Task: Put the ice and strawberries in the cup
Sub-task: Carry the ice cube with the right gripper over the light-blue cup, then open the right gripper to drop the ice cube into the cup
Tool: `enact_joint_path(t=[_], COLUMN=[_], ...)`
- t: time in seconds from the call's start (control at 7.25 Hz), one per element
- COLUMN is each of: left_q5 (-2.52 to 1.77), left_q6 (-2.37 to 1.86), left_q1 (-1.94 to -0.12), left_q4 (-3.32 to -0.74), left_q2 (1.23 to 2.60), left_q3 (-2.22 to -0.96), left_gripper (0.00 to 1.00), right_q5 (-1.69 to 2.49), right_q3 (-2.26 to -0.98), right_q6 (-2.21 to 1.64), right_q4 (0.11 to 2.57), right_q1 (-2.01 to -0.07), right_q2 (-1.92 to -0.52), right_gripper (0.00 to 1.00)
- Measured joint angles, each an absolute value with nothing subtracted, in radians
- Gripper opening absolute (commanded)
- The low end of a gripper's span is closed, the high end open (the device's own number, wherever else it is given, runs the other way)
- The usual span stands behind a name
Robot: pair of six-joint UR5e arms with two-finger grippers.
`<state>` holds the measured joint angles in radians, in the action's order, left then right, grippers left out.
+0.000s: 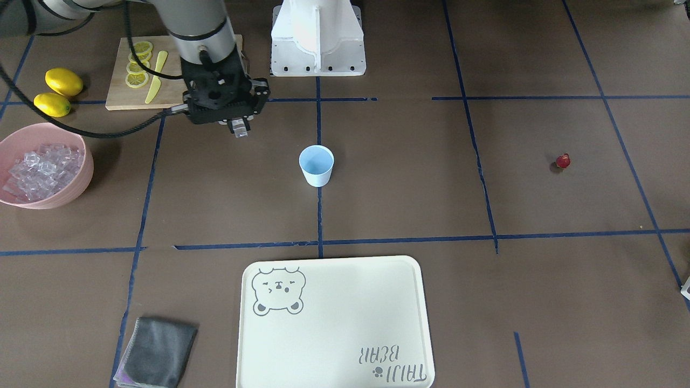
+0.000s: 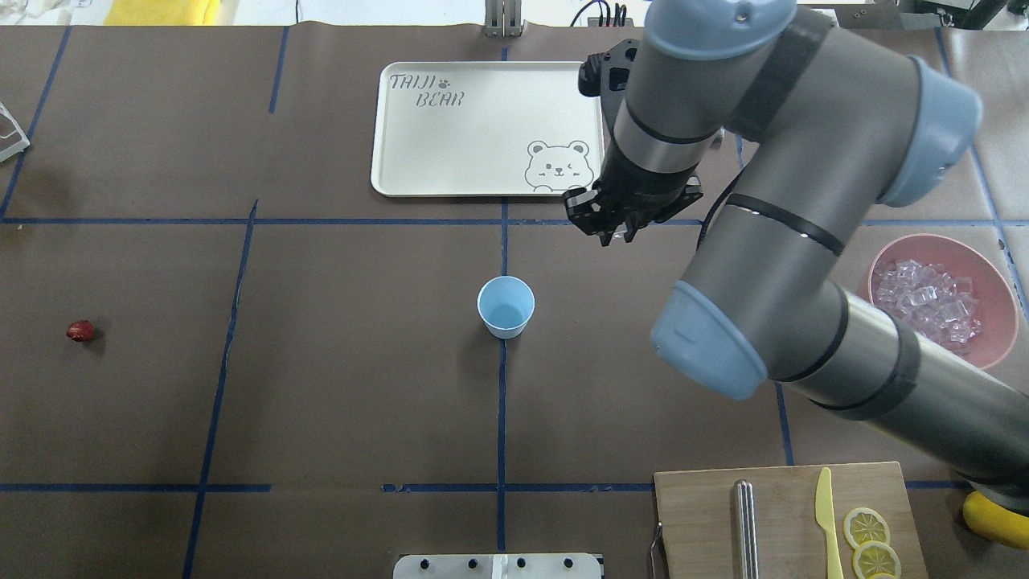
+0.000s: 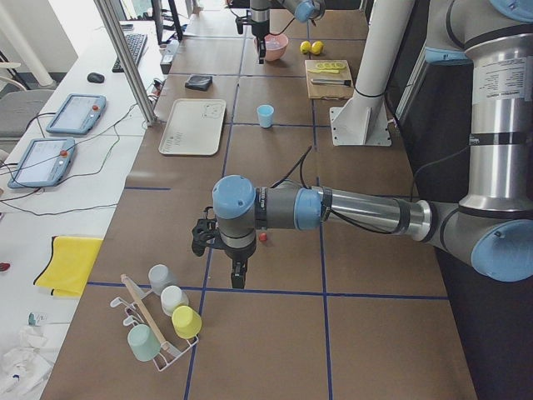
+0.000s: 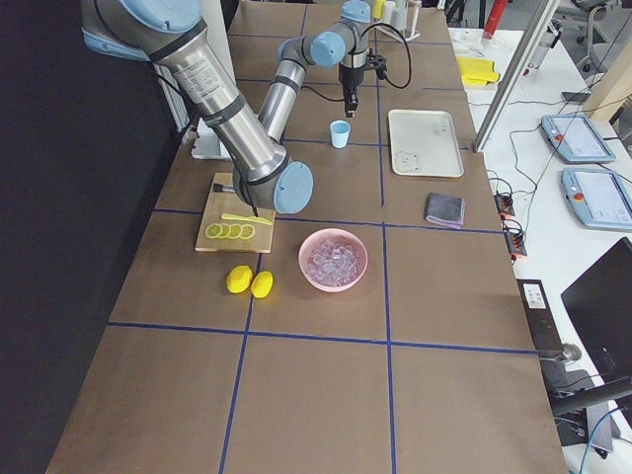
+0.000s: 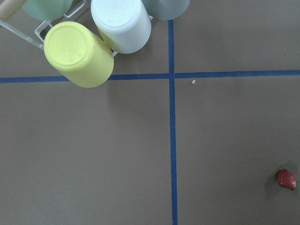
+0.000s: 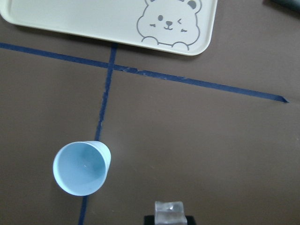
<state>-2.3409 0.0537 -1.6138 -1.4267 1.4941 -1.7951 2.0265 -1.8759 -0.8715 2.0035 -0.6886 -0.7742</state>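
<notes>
The light-blue cup (image 1: 316,164) stands upright and looks empty at the table's middle; it also shows in the overhead view (image 2: 506,305) and the right wrist view (image 6: 82,168). My right gripper (image 1: 240,129) hangs above the table beside the cup, on the pink bowl's side, shut on one clear ice cube (image 6: 169,212). The heap of ice (image 1: 43,170) lies in the pink bowl (image 2: 993,277). The red strawberry (image 2: 80,330) lies alone on the table, also in the left wrist view (image 5: 286,179). My left gripper (image 3: 238,279) hovers near it; I cannot tell whether it is open.
A cream bear tray (image 1: 345,302) lies beyond the cup. A cutting board (image 1: 118,94) holds lemon slices and a yellow knife, with two lemons (image 1: 59,91) beside it. A grey cloth (image 1: 159,350) lies near the tray. A rack of upturned cups (image 5: 98,37) stands by the left arm.
</notes>
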Motion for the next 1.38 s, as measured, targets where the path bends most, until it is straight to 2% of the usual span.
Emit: enact_joint_path(t=[0.55, 0.96, 1.1, 1.24, 1.38], left_q5=[-2.341, -2.341, -2.342, -2.342, -2.342], left_q6=[0.054, 0.054, 0.054, 0.054, 0.054], left_q1=[-1.614, -1.615, -1.614, -1.614, -1.615], left_q4=[-1.423, -1.415, -1.415, -1.414, -1.414], left_q2=[1.493, 1.493, 1.493, 1.493, 1.493], left_q3=[-1.797, -1.798, -1.798, -1.799, -1.8], left_gripper=[1.0, 1.0, 1.0, 1.0, 1.0], right_q5=[1.969, 1.956, 1.954, 1.953, 1.953], right_q3=[-1.604, -1.547, -1.536, -1.53, -1.529], right_q6=[-0.997, -1.013, -1.014, -1.014, -1.015], right_q4=[1.816, 1.779, 1.777, 1.777, 1.776], right_q1=[-0.575, -0.548, -0.544, -0.541, -0.541], right_q2=[-0.654, -0.651, -0.651, -0.649, -0.648], right_gripper=[0.0, 0.01, 0.07, 0.35, 0.41])
